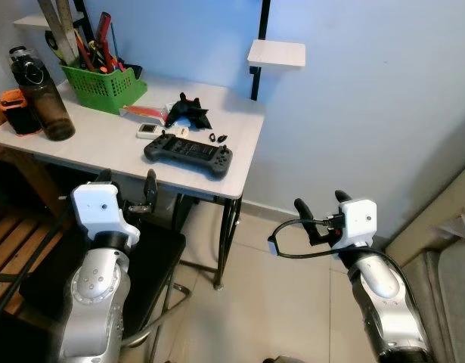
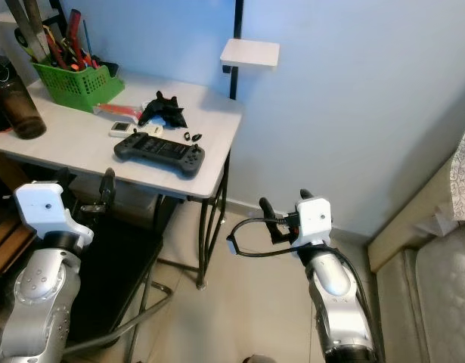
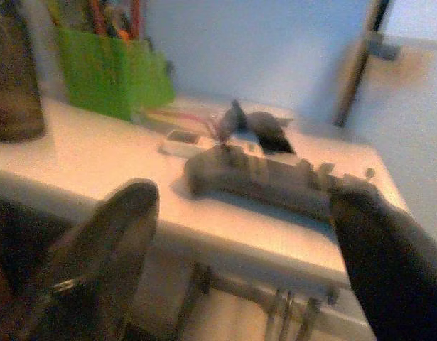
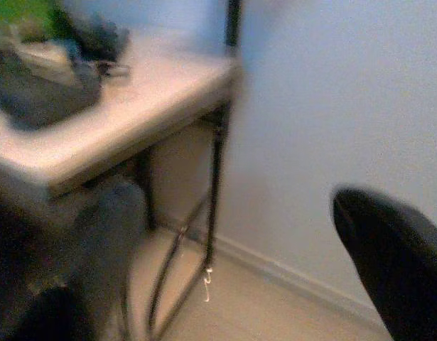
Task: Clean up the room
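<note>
Both grippers spread — before desk

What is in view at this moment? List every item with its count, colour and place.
table: 1, white top on black legs, against the blue wall
game controller: 1, dark grey, near the table's front edge
basket: 1, green, rear of the table, holding tools with red and black handles
bottle: 1, dark and translucent, table's left end
black-and-orange item: 1, left of the bottle, kind unclear
small device: 1, white, behind the controller
crumpled black item: 1, behind the controller, beside the device
wall shelf: 1, white, on a black upright past the table's right end
chair: 1, black, under the table's front
left tool: 1, black fingers, open, below the table's front edge
right tool: 1, black fingers, open, over the floor right of the table
</note>
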Controlling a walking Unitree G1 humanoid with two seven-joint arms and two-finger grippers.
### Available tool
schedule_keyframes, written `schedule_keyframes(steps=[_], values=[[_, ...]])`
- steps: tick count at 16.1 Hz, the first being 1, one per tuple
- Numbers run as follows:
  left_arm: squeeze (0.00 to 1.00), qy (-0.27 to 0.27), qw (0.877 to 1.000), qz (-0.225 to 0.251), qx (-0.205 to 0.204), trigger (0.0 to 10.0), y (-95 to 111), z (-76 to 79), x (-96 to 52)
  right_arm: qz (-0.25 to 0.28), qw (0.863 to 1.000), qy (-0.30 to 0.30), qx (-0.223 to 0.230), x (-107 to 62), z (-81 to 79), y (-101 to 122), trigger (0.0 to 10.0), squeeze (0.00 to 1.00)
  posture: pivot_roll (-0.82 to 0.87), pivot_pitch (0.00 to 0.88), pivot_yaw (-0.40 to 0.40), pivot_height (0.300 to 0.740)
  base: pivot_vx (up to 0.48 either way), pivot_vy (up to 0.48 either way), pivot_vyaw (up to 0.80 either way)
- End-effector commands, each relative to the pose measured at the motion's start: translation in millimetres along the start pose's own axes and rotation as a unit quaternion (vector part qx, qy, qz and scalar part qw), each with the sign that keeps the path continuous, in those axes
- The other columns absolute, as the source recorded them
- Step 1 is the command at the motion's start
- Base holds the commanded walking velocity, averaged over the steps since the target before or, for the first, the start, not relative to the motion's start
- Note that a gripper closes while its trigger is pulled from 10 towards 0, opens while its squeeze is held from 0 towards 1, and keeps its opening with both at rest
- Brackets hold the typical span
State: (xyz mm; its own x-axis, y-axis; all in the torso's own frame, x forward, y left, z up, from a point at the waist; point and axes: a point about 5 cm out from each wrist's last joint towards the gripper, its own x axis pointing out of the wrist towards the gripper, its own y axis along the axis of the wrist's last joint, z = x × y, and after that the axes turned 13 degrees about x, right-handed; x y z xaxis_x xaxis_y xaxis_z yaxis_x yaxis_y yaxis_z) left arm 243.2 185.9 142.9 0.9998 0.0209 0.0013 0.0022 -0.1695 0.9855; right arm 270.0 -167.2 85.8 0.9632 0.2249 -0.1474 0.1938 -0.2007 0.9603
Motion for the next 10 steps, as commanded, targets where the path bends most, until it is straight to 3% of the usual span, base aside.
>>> schedule_keyframes(steps=[1,3,6,7,8,9,10], values=[[0.0,-0.012,1.0,-0.006,0.002,10.0,1.9,9.5,11.0,0.009,1.0,0.007,0.018,10.9,-10.0,11.4,10.0,0.0,-0.01,0.0,-0.092,0.74,0.0,0.0,0.0],[0.0,-0.014,1.0,0.0,0.014,10.0,-3.5,12.7,15.3,0.018,0.999,0.025,0.005,14.5,-17.1,8.6,10.0,0.0,-0.02,0.0,-0.095,0.74,0.0,0.0,0.0],[0.0,-0.005,1.0,-0.016,0.022,10.0,4.4,8.9,16.9,0.015,1.0,0.014,0.005,15.7,-20.2,18.0,10.0,0.0,-0.01,0.004,-0.089,0.74,0.0,0.0,0.0],[0.0,0.003,1.0,-0.007,0.011,10.0,6.3,4.5,12.5,0.028,1.0,0.008,-0.012,12.1,-17.0,19.4,10.0,0.0,-0.01,0.008,-0.085,0.74,0.0,0.0,0.0],[0.0,0.005,0.999,0.016,0.029,10.0,9.6,0.9,-0.9,0.049,0.998,0.023,-0.032,1.2,-15.0,20.2,10.0,0.0,-0.01,0.012,-0.088,0.74,0.0,0.0,0.0],[0.62,0.002,0.998,0.045,0.052,10.0,14.9,1.1,-10.5,0.081,0.996,0.025,-0.021,-8.2,-11.6,25.5,10.0,1.0,0.0,0.018,-0.093,0.74,0.0,0.0,0.0],[1.0,0.0,0.994,0.075,0.079,10.0,23.8,6.3,-8.4,0.11,0.994,0.002,-0.009,-9.0,-6.0,32.2,10.0,1.0,0.0,0.012,-0.095,0.74,0.0,0.0,0.0]])
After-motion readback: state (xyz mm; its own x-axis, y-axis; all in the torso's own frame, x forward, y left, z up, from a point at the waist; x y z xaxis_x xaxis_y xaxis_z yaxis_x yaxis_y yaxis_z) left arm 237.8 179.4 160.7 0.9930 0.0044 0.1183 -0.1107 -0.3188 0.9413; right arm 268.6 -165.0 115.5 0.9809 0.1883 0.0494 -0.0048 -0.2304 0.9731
